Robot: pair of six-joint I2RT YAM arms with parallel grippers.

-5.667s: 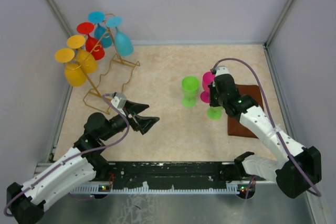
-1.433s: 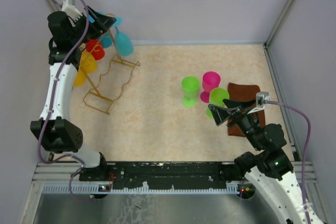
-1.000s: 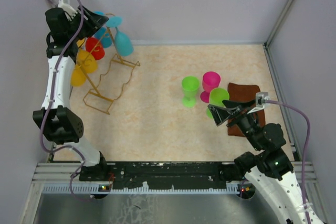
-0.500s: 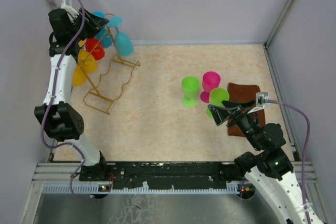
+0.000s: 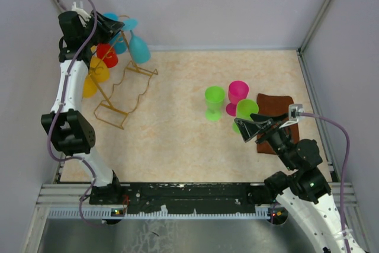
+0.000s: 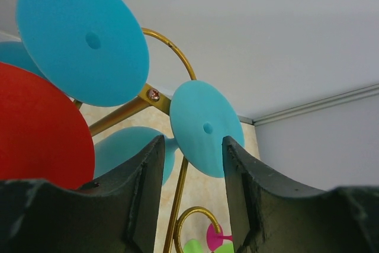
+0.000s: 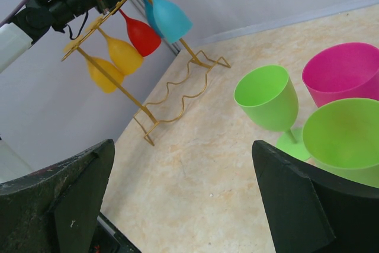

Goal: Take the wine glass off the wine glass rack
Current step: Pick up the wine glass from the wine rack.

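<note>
The golden wine glass rack [image 5: 127, 81] stands at the table's far left with blue, red and yellow glasses hanging upside down from it. My left gripper [image 5: 118, 23] is raised to the rack's top. In the left wrist view its jaws [image 6: 192, 143] stand partly apart, with the gold wire [image 6: 177, 202] showing in the gap. The round foot of a blue wine glass [image 6: 207, 128] sits just beyond the tips and nothing is pinched. A second blue foot [image 6: 83, 39] and a red foot [image 6: 35, 128] lie to the left. My right gripper [image 5: 254, 128] hangs wide open over the table.
Two green glasses [image 5: 214, 102] [image 5: 246, 111] and a pink one [image 5: 238, 93] stand upright at mid-right beside a brown cloth [image 5: 278, 108]. The right wrist view shows them close by [image 7: 269, 96], with the rack [image 7: 140, 106] far off. Grey walls enclose the table.
My left gripper's jaws have narrowed to about half open at the rack's top. Several seconds ago that arm was low over the table and the right arm reached over the standing glasses.
</note>
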